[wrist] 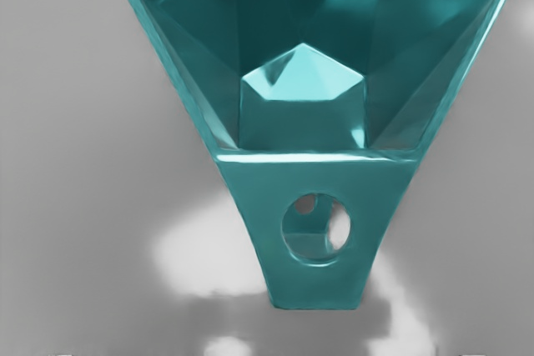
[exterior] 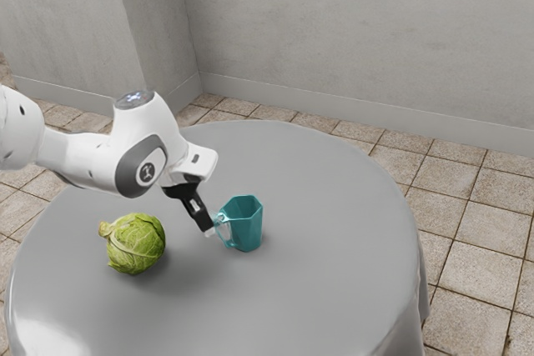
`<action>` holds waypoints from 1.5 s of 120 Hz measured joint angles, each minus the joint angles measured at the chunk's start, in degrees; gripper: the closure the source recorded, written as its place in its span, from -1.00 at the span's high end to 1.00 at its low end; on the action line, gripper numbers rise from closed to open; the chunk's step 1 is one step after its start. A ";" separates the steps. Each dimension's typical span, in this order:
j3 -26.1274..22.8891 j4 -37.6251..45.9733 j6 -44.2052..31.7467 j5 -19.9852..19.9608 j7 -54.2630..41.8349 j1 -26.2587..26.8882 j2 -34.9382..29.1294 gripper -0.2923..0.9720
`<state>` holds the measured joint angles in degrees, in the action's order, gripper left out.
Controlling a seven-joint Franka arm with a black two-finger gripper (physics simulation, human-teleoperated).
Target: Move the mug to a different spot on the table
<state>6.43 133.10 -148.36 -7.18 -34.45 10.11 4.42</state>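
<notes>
The mug [exterior: 243, 221] stands upright, its handle [wrist: 321, 235] facing the arm, beside the gripper [exterior: 209, 225]. I cannot tell whether the gripper holds it.

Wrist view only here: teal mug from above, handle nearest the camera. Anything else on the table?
Observer: Yes, a green cabbage, apart from the mug, on the exterior view's left of it.
Operator: Where's the claw?
Observer: The claw is at the mug's handle, on the cabbage's side of the mug.
Operator: Room for a new spot?
Observer: The round table stretches wide past the mug toward the exterior view's right.
</notes>
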 joint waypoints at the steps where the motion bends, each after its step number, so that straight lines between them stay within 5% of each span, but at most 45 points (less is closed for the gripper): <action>1: 0.00 0.00 -0.12 -0.02 -0.06 0.08 0.10 0.35; 43: 0.00 -0.20 -3.95 -2.90 -1.98 1.20 2.89 0.10; 180: -0.01 -2.47 -11.65 -10.88 -4.35 2.56 10.01 -0.23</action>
<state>6.42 130.62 -160.02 -18.06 -38.80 12.67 14.43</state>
